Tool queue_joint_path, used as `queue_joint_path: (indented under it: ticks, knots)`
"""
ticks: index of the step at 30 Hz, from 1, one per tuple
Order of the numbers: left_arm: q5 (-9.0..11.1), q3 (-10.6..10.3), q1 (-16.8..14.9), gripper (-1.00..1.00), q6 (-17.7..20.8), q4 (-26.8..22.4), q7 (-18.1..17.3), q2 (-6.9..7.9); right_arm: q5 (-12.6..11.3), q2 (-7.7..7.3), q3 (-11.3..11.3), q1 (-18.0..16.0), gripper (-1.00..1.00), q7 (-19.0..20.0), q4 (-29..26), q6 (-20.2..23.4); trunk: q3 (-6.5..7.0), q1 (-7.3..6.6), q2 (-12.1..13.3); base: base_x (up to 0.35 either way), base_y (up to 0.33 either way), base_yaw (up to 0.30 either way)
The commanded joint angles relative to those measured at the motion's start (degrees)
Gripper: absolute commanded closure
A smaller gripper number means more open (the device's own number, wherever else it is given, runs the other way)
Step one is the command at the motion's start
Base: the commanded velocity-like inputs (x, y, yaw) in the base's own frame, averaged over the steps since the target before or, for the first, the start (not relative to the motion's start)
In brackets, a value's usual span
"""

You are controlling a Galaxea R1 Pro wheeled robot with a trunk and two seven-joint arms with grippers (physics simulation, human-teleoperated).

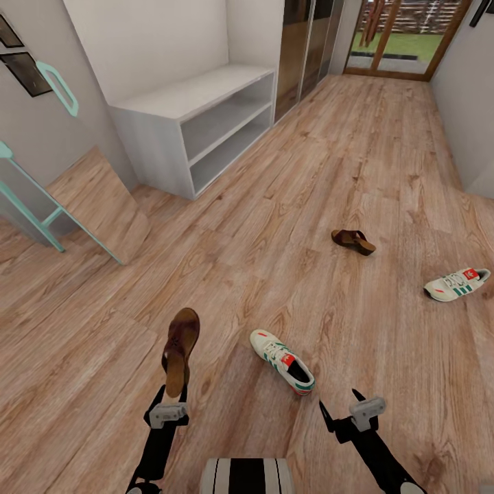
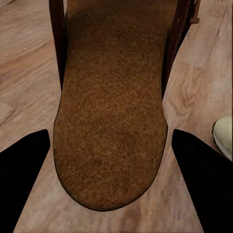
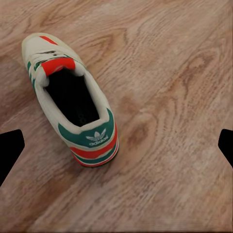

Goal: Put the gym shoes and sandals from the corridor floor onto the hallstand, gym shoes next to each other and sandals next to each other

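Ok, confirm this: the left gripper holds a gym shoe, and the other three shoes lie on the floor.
Not quite. The left gripper holds a sandal, not a gym shoe, as the head view shows. The other three shoes do lie on the floor.

Blk arms, grey wrist blocks, blk pincer [image 1: 343, 406] tips.

Brown sandal [image 1: 180, 350]; white, green-striped sneaker [image 1: 282, 360]
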Motion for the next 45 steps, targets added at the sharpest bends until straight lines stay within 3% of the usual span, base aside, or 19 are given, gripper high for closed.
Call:
queue_joint_path:
  ticks: [1, 9, 12, 13, 16, 23, 28, 35, 45]
  knots:
    - [0.1, 0.0, 0.0, 1.0, 0.0, -0.1, 0.0, 0.0, 0.0, 0.0, 0.0, 0.0, -1.0, 0.0, 0.0, 0.0, 0.0, 0.0, 0.0, 0.0, 0.0, 0.0]
    - [1.4, 0.3, 8.6, 1.0, 1.6, -15.9, -2.1, 0.35, 0.1, -0.03, -0.1, 0.4, -1.0, 0.0, 0.2, -0.5, 0.0, 0.0, 0.0, 0.0, 0.0, 0.0]
    - [3.1, 0.5, 11.6, 1.0, 6.9, -22.7, -2.6, 0.97, 0.1, 0.07, -0.1, 0.5, -1.0, 0.1, 0.2, -0.6, 0.0, 0.0, 0.0, 0.0, 0.0, 0.0]
    - [3.1, 0.5, 11.6, 1.0, 6.9, -22.7, -2.6, 0.97, 0.1, 0.07, -0.1, 0.5, -1.0, 0.1, 0.2, -0.6, 0.0, 0.0, 0.0, 0.0, 0.0, 0.0]
    - [5.4, 0.7, 13.2, 1.0, 14.1, -27.6, -2.8, 1.43, 0.1, 0.15, -0.1, 0.5, -1.0, 0.1, 0.4, -0.6, 0.0, 0.0, 0.0, 0.0, 0.0, 0.0]
    - [7.4, 0.7, 15.7, 1.0, 20.5, -35.9, -2.7, 2.23, 0.2, 0.16, -0.1, 0.6, -1.0, 0.0, 0.9, -0.7, 0.0, 0.0, 0.0, 0.0, 0.0, 0.0]
    - [7.7, 0.7, 18.1, 1.0, 22.0, -40.4, -2.6, 2.91, 0.3, 0.16, -0.1, 0.6, -1.0, -0.1, 1.2, -0.7, 0.0, 0.0, 0.0, 0.0, 0.0, 0.0]
    - [8.4, 0.7, 22.3, 1.0, 23.1, -47.1, -2.8, 5.38, 0.4, 0.21, -0.1, 0.6, -1.0, -0.1, 1.4, -0.7, 0.0, 0.0, 0.0, 0.0, 0.0, 0.0]
    - [9.4, 1.6, 23.6, 1.0, 23.4, -50.0, -0.2, 6.31, 0.4, 0.24, -0.1, 0.6, -1.0, -0.1, 1.4, -0.7, 0.0, 0.0, 0.0, 0.0, 0.0, 0.0]
